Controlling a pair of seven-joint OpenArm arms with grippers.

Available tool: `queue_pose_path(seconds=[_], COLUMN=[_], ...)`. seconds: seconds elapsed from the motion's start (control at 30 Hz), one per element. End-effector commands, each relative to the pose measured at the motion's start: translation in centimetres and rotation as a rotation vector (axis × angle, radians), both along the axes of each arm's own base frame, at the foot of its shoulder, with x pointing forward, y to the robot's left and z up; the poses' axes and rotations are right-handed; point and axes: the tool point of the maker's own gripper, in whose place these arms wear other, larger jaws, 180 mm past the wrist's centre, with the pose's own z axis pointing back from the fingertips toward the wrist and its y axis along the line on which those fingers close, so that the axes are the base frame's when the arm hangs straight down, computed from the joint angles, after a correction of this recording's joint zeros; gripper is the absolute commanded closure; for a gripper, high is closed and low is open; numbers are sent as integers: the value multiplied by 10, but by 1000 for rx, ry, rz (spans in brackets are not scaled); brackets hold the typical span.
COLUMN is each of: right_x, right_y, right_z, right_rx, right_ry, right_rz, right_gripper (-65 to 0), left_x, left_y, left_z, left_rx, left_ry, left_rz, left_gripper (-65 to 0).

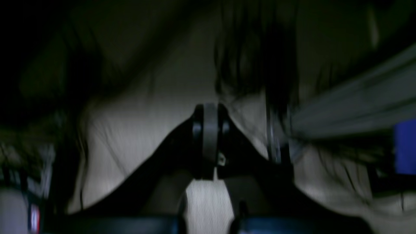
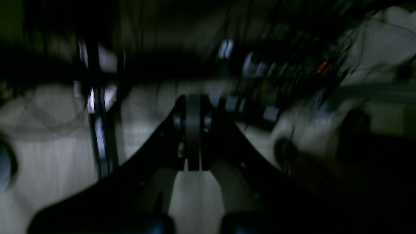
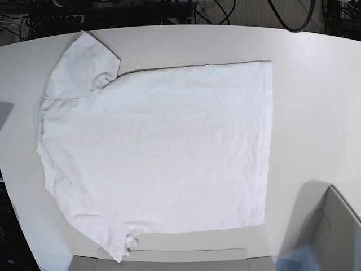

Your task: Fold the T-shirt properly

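In the base view the white T-shirt [image 3: 158, 147] lies spread flat on the white table [image 3: 316, 101]. Its collar side is to the left, one sleeve [image 3: 79, 65] at the upper left, another at the lower left, and its hem to the right. Neither gripper shows in that view. The left wrist view is dark and smeared. My left gripper [image 1: 210, 112] is shut there with nothing between its fingers, over a pale surface. In the equally blurred right wrist view my right gripper [image 2: 193, 102] is shut and empty too, with dark clutter beyond it.
An open cardboard box [image 3: 338, 226] stands at the lower right, and a flat cardboard edge [image 3: 169, 259] runs along the bottom. Cables [image 3: 141, 11] lie beyond the table's far edge. A grey rail [image 1: 357, 100] and a blue object [image 1: 404, 146] show beside the left gripper.
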Motion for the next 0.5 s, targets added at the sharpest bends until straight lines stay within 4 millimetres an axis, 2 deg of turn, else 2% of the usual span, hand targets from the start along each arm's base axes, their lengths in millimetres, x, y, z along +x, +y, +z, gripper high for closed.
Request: queue_pose_path(seconds=[0.0,0.07,0.13,0.23,0.37,0.47], right_x=[-15,-29,-25,-37,-34,-23], right_y=[-10,-10,-11,-6,14,36], right_z=[14,25,28,38,64,98], right_rx=[-28,-35,-35,-20,40,104], right_ry=[-30,-53,-77,-91,-188,-297], right_rz=[-2,-9,-18,-14,10,25], right_gripper=[-1,-1,-1,-2,-2,-1], left_x=[-3,-5,-2,0,15,32], left_y=[1,5,5,7,8,7], left_z=[21,22,30,45,88,128], left_rx=[17,28,34,44,64,75], left_ry=[-92,-88,-127,-188,-340,-467], left_rz=[-26,-27,-36,-49,-86,-115], left_gripper=[-7,-22,-39,-49,-51,-51])
